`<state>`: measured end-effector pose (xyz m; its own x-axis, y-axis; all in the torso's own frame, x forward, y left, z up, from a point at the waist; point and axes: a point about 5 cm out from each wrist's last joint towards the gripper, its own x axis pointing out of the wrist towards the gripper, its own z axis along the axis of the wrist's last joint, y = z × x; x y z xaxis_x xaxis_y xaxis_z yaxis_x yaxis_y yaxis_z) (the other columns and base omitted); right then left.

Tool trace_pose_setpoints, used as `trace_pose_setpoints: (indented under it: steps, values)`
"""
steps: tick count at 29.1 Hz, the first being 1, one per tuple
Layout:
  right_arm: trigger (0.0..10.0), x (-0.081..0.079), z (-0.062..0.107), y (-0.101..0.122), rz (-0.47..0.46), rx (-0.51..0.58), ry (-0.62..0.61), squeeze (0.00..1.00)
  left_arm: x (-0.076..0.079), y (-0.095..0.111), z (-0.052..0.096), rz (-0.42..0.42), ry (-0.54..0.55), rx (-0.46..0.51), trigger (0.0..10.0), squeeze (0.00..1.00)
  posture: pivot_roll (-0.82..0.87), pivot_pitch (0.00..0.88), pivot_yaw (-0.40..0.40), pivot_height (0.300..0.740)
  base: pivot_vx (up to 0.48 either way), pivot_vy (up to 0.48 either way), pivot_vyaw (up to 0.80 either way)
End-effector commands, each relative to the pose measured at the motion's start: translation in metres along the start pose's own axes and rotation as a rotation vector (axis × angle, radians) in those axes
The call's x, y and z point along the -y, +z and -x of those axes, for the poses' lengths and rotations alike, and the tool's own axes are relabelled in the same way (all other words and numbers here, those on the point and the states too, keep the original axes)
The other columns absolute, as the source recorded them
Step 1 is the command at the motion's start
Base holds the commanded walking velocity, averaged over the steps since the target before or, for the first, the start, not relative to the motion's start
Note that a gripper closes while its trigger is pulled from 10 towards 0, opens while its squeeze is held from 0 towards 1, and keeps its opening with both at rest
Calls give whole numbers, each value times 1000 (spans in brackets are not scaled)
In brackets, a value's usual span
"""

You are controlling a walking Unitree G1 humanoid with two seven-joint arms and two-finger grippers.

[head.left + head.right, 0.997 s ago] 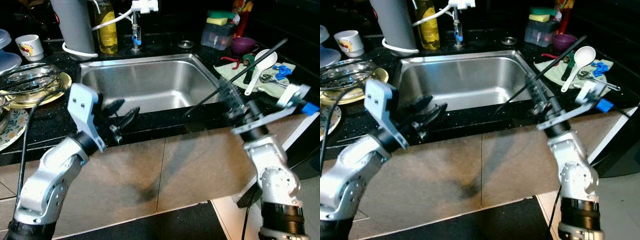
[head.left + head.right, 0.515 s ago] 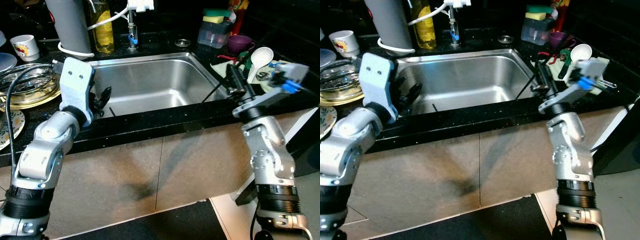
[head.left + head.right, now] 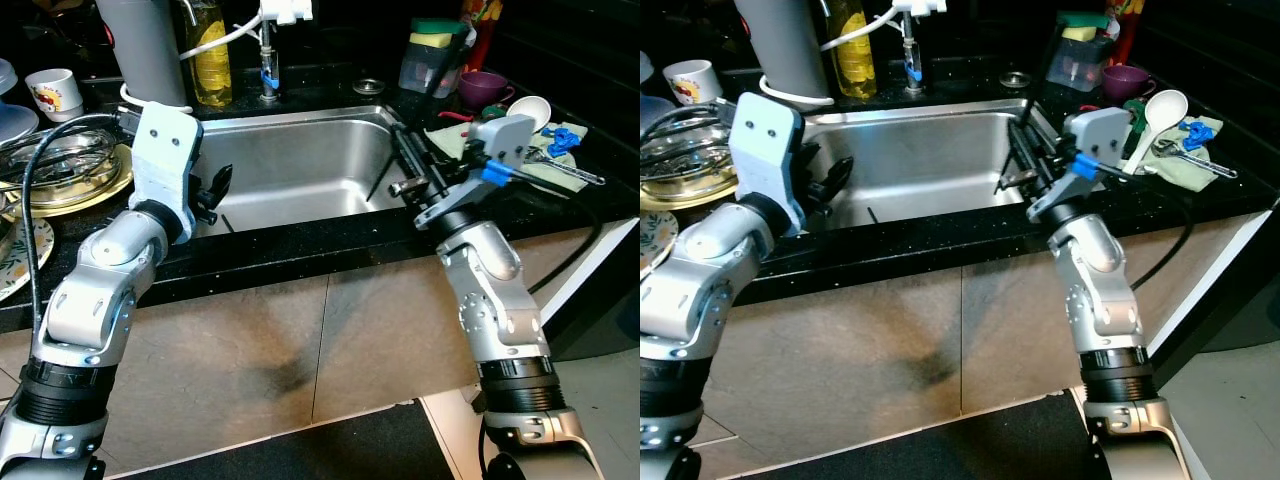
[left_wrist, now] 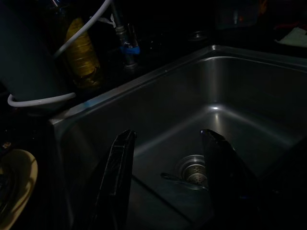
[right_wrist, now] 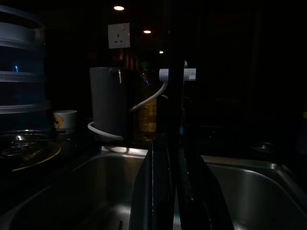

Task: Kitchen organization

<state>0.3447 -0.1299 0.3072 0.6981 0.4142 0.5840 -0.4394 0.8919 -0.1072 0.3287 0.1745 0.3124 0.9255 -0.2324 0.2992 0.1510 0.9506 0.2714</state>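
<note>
Too dark in the right wrist view to tell what the long black rod [image 5: 172, 96] between the fingers [image 5: 148, 191] is. Cut off at the frame edge: plate [image 3: 12, 262] on the bench [image 3: 300, 245]. Indistinct: small object beside the sink drain [image 4: 194, 173].

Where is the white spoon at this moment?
In the right eye view, the white spoon lies on the green cloth on the black counter, on the robot's right beside the sink, just past the right gripper.
</note>
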Motion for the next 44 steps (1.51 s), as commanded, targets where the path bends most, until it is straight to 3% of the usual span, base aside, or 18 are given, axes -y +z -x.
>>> trace_pose_setpoints:
  steps: [1,34,44]
  values:
    - [10000,-3,-3,2,9,15,17,0,0,0,0,-13,-1,-4,10000,0,-51,134,-28,740,0,0,0]
    - [10000,-10,-1,-5,33,-5,63,0,1,0,3,-4,-15,6,10000,0,-55,148,-29,740,344,0,0]
    - [10000,-11,-1,-6,33,-10,74,0,3,1,3,7,-33,1,10000,0,-53,150,-32,740,49,0,0]
